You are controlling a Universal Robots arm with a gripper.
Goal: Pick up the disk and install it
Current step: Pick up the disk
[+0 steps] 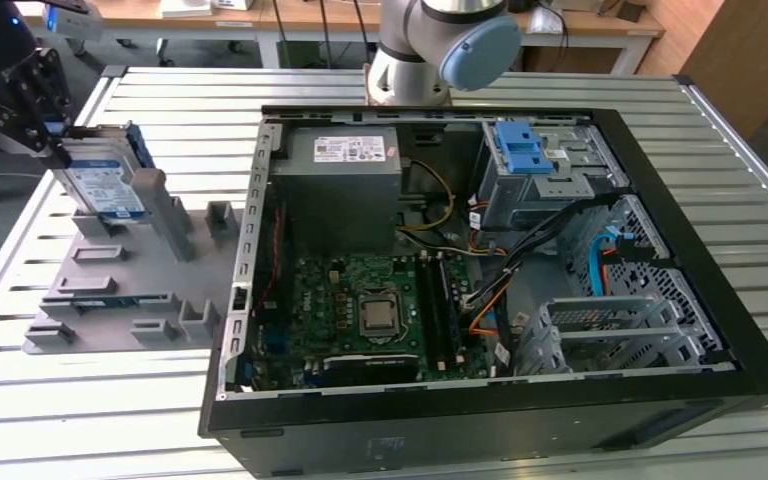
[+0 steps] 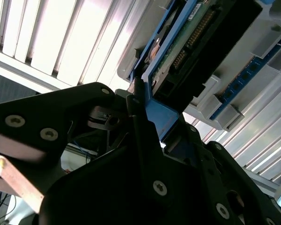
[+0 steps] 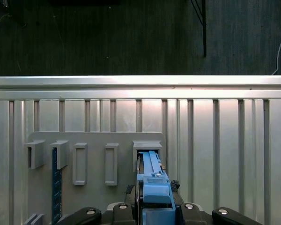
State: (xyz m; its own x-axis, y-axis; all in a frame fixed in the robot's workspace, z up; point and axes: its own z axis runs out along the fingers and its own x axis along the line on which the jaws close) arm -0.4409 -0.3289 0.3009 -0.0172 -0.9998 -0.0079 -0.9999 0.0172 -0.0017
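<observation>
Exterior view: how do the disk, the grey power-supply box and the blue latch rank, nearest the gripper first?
1. disk, gripped, at the exterior view's left.
2. grey power-supply box, near the middle.
3. blue latch, toward the exterior view's right.

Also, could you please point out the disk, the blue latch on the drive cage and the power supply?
disk (image 1: pixel 101 188), exterior view, on its labelled face.
blue latch (image 1: pixel 523 150), exterior view, on its middle.
power supply (image 1: pixel 337 205), exterior view, on its bare grey wall.
</observation>
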